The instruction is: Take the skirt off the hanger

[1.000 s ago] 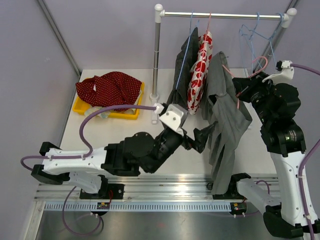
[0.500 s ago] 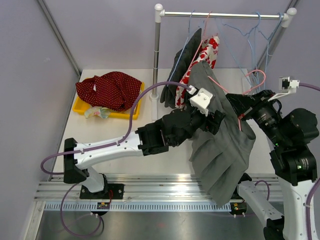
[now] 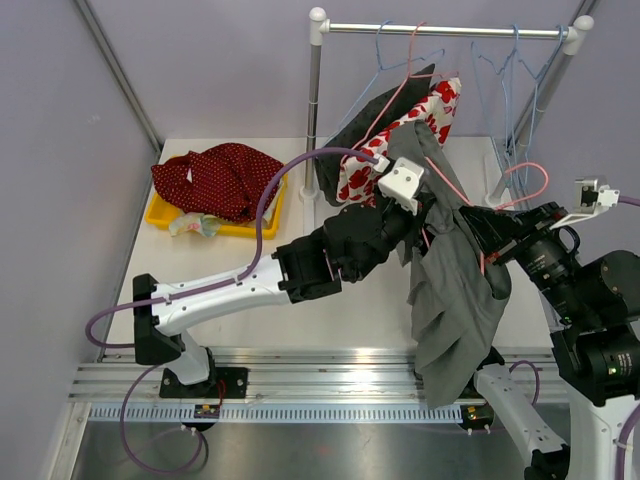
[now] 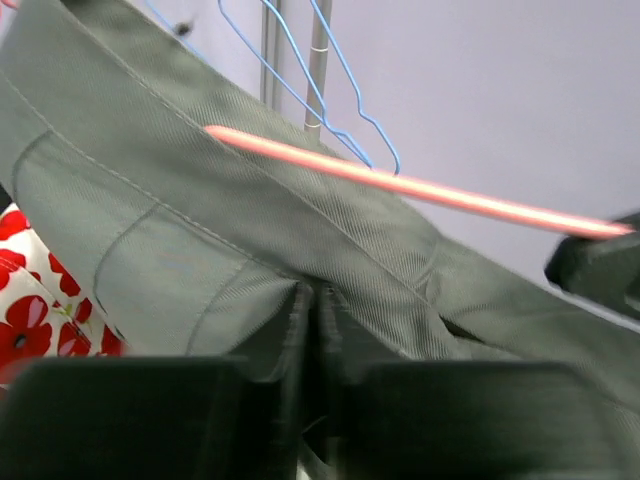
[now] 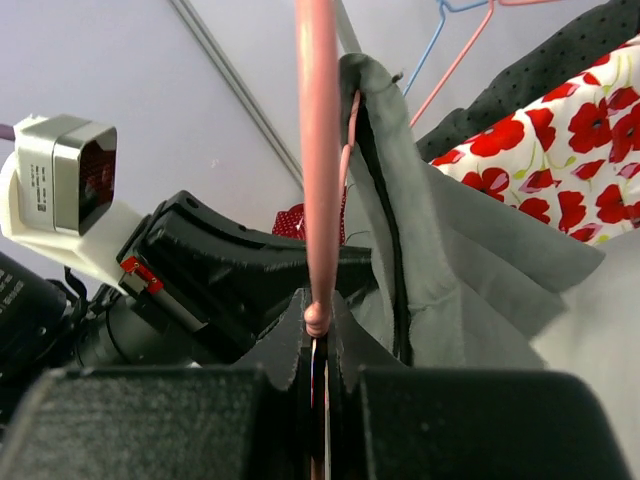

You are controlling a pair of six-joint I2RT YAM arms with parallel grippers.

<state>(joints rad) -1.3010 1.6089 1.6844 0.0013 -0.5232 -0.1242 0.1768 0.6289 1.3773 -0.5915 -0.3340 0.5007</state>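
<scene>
A grey skirt (image 3: pixel 455 300) hangs in folds from a pink hanger (image 3: pixel 452 186) held in the air in front of the rack. My left gripper (image 3: pixel 425 232) is shut on the skirt's waistband (image 4: pixel 200 230), fabric pinched between its fingers (image 4: pixel 300 330), just below the hanger bar (image 4: pixel 420 187). My right gripper (image 3: pixel 487 238) is shut on the hanger (image 5: pixel 318 150), whose neck sits between the fingertips. The skirt (image 5: pixel 440 280) drapes just below that grip. Both grippers are close together at the skirt's top.
A rack rail (image 3: pixel 440 30) on a post (image 3: pixel 313 110) carries blue hangers (image 3: pixel 520 60), a red-poppy garment (image 3: pixel 400 130) and a dark garment (image 3: pixel 380 115). A yellow tray (image 3: pixel 160 215) at the back left holds a red dotted garment (image 3: pixel 220 175).
My left gripper has closed on the skirt's waistband. The skirt hangs in much the same place, and my right arm has drawn away from the rack with the hanger.
</scene>
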